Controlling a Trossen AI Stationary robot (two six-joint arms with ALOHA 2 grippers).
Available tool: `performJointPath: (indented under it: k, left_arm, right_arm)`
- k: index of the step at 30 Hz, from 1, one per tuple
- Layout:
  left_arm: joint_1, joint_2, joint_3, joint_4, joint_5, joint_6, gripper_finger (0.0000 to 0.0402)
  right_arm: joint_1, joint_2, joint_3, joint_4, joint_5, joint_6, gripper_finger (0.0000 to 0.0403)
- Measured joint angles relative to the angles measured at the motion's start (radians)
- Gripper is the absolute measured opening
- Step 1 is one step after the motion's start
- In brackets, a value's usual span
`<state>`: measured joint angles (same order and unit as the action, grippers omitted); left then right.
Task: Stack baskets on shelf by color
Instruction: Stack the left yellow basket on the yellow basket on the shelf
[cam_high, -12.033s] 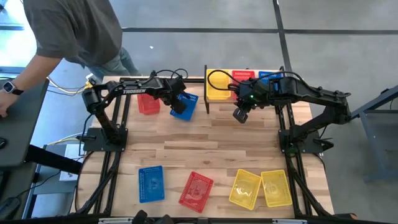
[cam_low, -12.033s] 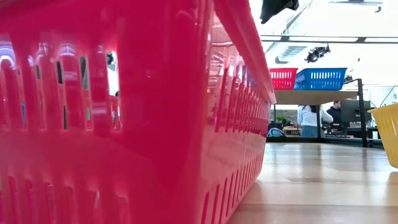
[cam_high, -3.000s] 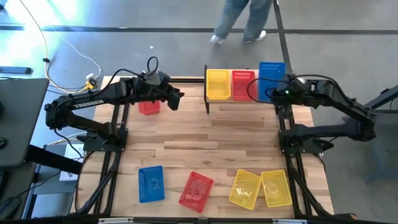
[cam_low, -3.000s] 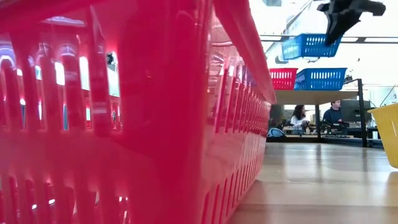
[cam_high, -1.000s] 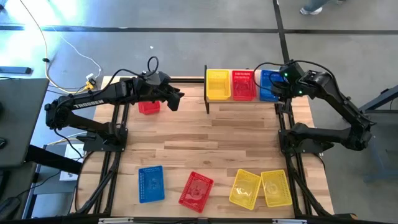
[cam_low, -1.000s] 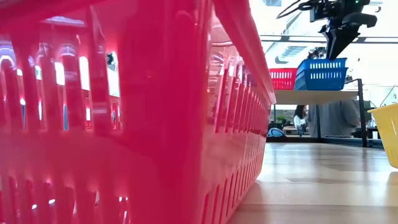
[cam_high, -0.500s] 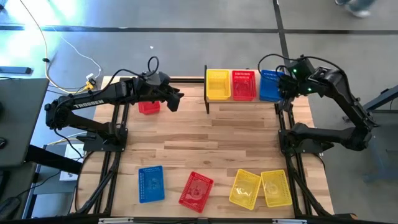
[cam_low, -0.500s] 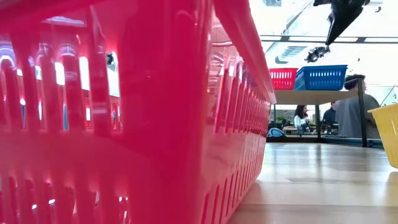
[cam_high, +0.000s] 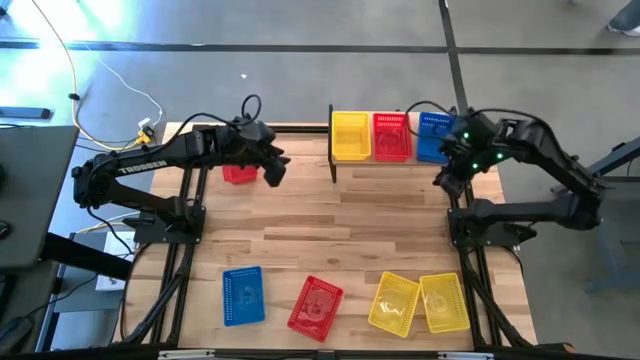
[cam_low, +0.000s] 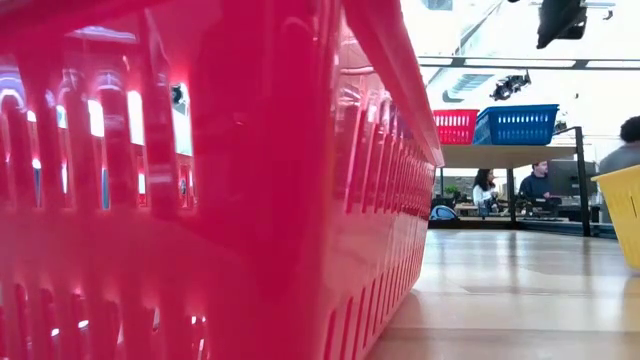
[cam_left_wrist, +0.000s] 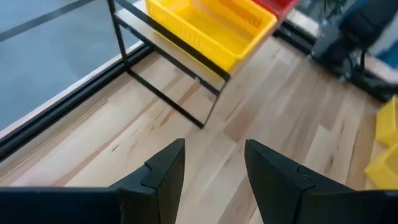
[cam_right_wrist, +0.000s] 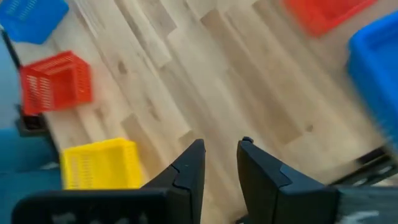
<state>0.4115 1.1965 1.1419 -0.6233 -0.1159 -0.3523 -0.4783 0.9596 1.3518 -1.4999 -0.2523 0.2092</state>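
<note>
In the high view the shelf (cam_high: 332, 160) stands at the table's far edge, and yellow (cam_high: 350, 135), red (cam_high: 391, 136) and blue (cam_high: 432, 137) baskets rest on its top. A red basket (cam_high: 237, 174) lies on the table left of the shelf. Blue (cam_high: 243, 294), red (cam_high: 316, 306) and two yellow baskets (cam_high: 394, 302) (cam_high: 444, 302) lie along the near edge. My left gripper (cam_high: 272, 170) hovers open beside the far red basket, its fingers empty (cam_left_wrist: 214, 168). My right gripper (cam_high: 445, 180) hangs open just near of the shelf's right end (cam_right_wrist: 219, 165), high in the low view (cam_low: 560, 20).
The low view is mostly filled by the near red basket (cam_low: 200, 200), with a yellow basket (cam_low: 625, 215) at its right edge. Bare wood lies between the shelf and the near row. People sit in the room beyond the table.
My right gripper has moved from just above the blue basket on the shelf and drawn back toward the table's near edge, empty. The blue basket has stayed on the shelf. My left gripper has risen well above the table.
</note>
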Motion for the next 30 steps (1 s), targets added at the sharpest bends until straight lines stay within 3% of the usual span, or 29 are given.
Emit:
performJointPath:
  k: [8,14,30]
  left_arm:
    - [-0.003,0.0,0.0,-0.009,0.105,0.088,0.0156]
    - [-0.041,0.0,0.0,-0.009,0.112,0.146,0.0156]
    - [-0.143,0.0,0.0,-0.009,0.108,0.214,0.0156]
  right_arm:
    - [0.269,0.014,-0.001,0.07,0.027,0.498,0.008]
    - [0.447,0.08,-0.001,0.092,0.059,0.849,0.008]
    - [0.834,0.361,-0.001,0.143,0.055,1.453,0.008]
